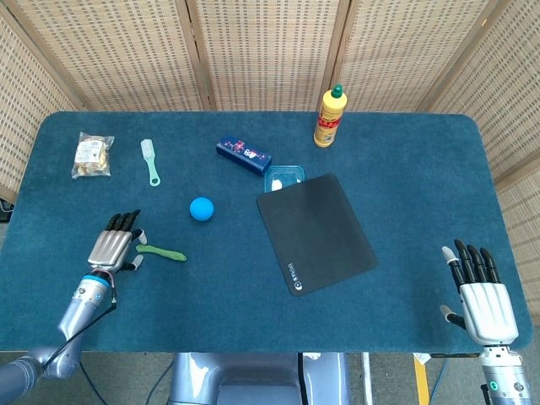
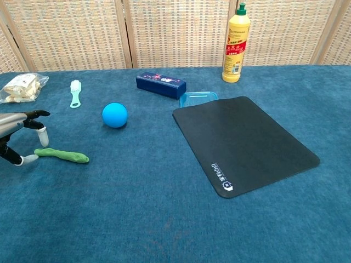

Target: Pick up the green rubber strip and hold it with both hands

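Observation:
The green rubber strip (image 1: 161, 251) (image 2: 61, 155) lies flat on the blue table, left of centre. My left hand (image 1: 114, 245) (image 2: 16, 137) hovers at the strip's left end, fingers spread and holding nothing; its thumb tip is right beside the strip's end. My right hand (image 1: 481, 291) rests far away at the table's front right corner, fingers straight and apart, empty. It does not show in the chest view.
A blue ball (image 1: 201, 208) sits just beyond the strip. A black mat (image 1: 315, 233) covers the middle, with a blue tray (image 1: 283, 177) at its back edge. A blue box (image 1: 243, 154), yellow bottle (image 1: 330, 116), green brush (image 1: 150, 160) and snack bag (image 1: 92, 154) lie further back.

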You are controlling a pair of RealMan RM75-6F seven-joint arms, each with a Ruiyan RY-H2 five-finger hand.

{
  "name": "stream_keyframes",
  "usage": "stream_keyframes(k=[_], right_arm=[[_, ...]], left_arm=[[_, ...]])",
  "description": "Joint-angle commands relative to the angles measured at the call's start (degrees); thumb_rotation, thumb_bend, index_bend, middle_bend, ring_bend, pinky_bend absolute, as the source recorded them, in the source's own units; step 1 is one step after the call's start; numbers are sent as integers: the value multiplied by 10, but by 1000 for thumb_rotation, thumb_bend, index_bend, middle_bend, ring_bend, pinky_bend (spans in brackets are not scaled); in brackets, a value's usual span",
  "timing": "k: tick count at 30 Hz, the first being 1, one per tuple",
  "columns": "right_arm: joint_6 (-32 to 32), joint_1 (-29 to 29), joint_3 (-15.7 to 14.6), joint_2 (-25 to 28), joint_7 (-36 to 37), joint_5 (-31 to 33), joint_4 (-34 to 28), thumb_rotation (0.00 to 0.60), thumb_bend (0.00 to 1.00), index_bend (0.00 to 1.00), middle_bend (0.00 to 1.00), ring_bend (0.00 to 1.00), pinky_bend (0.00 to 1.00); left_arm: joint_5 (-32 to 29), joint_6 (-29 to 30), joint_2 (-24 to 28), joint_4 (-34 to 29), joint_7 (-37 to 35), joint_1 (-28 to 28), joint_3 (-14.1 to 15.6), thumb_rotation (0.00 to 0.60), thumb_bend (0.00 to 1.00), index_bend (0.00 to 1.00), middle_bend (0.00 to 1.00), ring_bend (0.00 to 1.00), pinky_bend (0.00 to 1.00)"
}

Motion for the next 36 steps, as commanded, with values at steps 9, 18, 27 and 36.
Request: stream_keyframes(k=[9, 18, 27, 36], right_arm=[[-2, 2, 1, 2, 10, 4, 3, 600, 0, 12, 0, 0, 0], [-6, 4, 3, 3, 17, 9, 6, 600, 0, 12, 0, 0, 0], [-8, 4, 2, 4, 19, 11, 6, 600, 0, 12, 0, 0, 0], [-8, 5, 2, 4, 21, 12, 6, 600, 0, 12, 0, 0, 0]], left_arm=[[-14, -2, -18, 18, 9, -8, -2, 600, 366, 479, 0, 0, 0], [-20, 2, -32, 32, 16, -13, -5, 600, 366, 522, 0, 0, 0], [-29, 2, -37, 36, 24, -16, -7, 600, 366, 534, 0, 0, 0], [-43, -5, -40, 41, 33, -18, -10, 600, 369, 539, 0, 0, 0]])
